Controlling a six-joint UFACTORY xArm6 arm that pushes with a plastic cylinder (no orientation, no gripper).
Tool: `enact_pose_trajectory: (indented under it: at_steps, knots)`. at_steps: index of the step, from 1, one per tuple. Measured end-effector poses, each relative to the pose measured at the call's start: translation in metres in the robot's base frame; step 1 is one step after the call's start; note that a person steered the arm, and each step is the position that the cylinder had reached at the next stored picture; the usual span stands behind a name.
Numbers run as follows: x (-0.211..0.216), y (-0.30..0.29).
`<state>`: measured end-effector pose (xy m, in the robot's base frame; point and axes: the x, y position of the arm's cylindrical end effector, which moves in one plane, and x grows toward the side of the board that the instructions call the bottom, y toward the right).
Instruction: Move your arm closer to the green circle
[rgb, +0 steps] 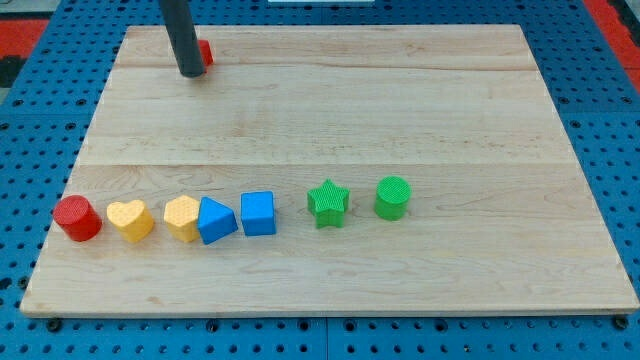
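The green circle (392, 197) stands at the right end of a row of blocks in the lower half of the wooden board (400, 100). My tip (191, 73) is near the view's top left, far up and left of the green circle. A red block (205, 52) sits just behind the rod, mostly hidden by it; its shape cannot be made out.
The row runs from the view's left: red circle (76, 218), yellow heart (131, 220), yellow block (181, 217), blue triangle (216, 220), blue cube (258, 213), green star (328, 203). A blue pegboard (600, 120) surrounds the board.
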<state>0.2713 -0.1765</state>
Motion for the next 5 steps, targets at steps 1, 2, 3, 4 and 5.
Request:
enact_pose_trajectory:
  at_steps: [1, 2, 3, 4, 5]
  knots:
    - [-0.004, 0.024]
    - [-0.021, 0.053]
    - [-0.027, -0.015]
    - [-0.005, 0.019]
    - [0.055, 0.133]
